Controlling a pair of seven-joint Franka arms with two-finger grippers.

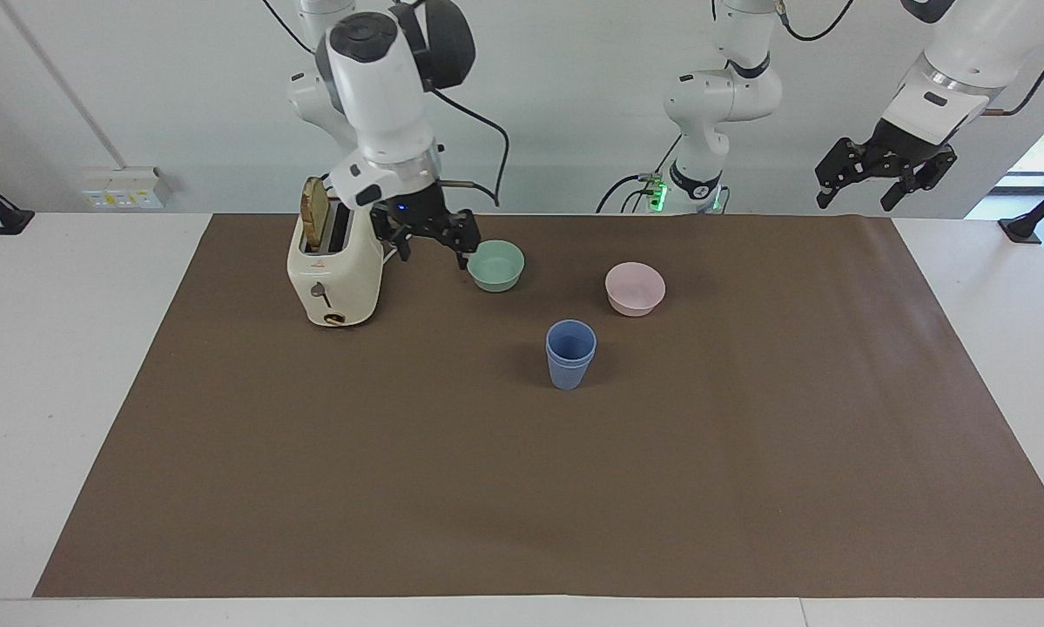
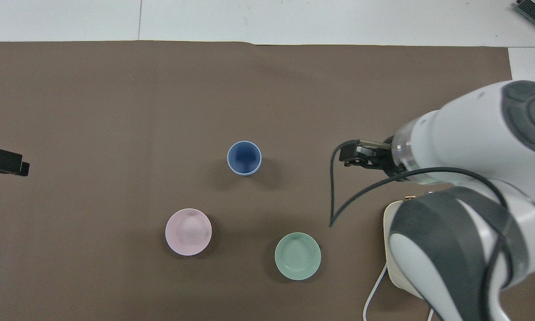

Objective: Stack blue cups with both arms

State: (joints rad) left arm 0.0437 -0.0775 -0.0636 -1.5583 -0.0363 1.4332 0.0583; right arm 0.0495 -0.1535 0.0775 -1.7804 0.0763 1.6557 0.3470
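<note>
1. Blue cups (image 1: 570,353) stand nested, upright, mid-mat, farther from the robots than both bowls
2. Probably light, thin plastic, smooth; grip at the rim
3. Right gripper (image 1: 427,235) spread, empty, beside the toaster (image 1: 334,266)
4. Left gripper (image 1: 885,170) spread, empty, waiting
</note>
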